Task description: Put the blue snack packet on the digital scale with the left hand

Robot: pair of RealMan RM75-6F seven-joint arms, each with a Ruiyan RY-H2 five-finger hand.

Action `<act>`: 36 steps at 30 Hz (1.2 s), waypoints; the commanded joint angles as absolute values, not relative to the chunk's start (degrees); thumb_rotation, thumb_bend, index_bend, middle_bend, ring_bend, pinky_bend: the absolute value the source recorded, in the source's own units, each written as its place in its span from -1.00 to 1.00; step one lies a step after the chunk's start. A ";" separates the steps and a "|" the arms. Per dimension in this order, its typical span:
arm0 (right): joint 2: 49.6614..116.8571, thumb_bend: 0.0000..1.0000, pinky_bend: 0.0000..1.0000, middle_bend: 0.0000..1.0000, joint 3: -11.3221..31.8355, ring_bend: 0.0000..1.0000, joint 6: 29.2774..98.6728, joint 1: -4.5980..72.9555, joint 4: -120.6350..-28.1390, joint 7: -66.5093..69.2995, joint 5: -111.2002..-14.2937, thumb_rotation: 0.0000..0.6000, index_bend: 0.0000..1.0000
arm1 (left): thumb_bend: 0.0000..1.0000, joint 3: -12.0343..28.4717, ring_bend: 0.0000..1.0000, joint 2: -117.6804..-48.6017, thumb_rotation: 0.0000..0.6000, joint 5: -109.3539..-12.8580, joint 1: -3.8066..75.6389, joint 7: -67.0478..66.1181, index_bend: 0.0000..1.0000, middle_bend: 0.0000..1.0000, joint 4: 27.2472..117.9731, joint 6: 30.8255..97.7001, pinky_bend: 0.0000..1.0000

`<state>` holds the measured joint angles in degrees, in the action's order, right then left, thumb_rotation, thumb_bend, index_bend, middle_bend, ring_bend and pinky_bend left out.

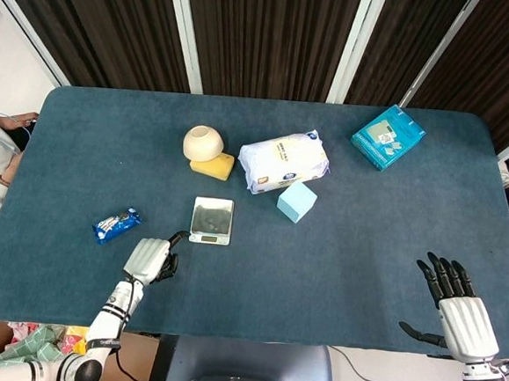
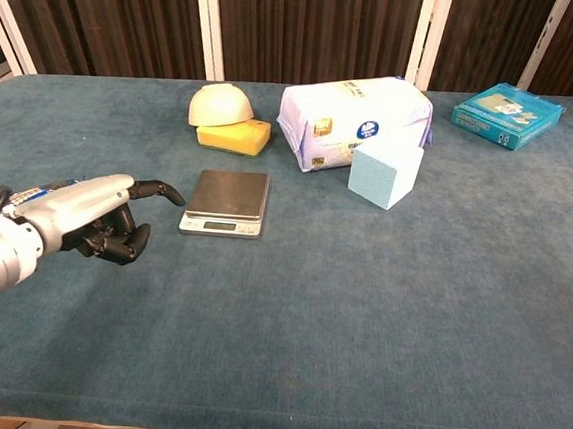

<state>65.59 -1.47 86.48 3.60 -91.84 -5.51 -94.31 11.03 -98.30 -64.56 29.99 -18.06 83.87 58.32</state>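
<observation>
The blue snack packet (image 1: 116, 225) lies flat on the blue table, left of the small silver digital scale (image 1: 211, 220) (image 2: 226, 201). My left hand (image 1: 150, 257) (image 2: 95, 218) hovers low between the two, nearer the front edge than both. It holds nothing; its fingers are loosely curled and one stretches toward the scale. In the chest view the hand hides most of the packet. My right hand (image 1: 457, 304) hovers at the front right edge with fingers spread and nothing in it; only the head view shows it.
Behind the scale a cream bowl (image 1: 204, 141) sits on a yellow sponge (image 1: 213, 165). A white wipes pack (image 1: 283, 160) and a light blue cube (image 1: 297, 201) stand to the scale's right. A teal box (image 1: 387, 137) lies at the back right.
</observation>
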 commanded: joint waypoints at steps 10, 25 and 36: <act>65.06 -0.68 -1.00 -1.00 -1.31 -1.00 87.00 3.35 -91.68 -4.19 -94.40 0.53 -1.00 | 0.36 11.38 1.00 -102.49 1.00 -59.97 32.45 -22.50 -0.56 1.00 80.10 58.44 1.00; 64.84 -0.68 -1.00 -1.00 -1.26 -1.00 87.16 3.07 -91.81 -4.01 -94.39 0.52 -1.00 | 0.34 10.70 1.00 -103.36 1.00 -58.67 33.35 -22.66 -0.53 1.00 78.64 58.39 1.00; 64.72 -0.68 -1.00 -1.00 -1.31 -1.00 86.87 3.05 -91.98 -4.15 -94.41 0.52 -1.00 | 0.34 10.56 1.00 -103.17 1.00 -58.44 33.71 -22.17 -0.53 1.00 78.37 58.52 1.00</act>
<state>64.72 -1.31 86.87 3.05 -91.98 -4.15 -94.42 10.56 -103.19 -58.46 33.70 -22.18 78.38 58.54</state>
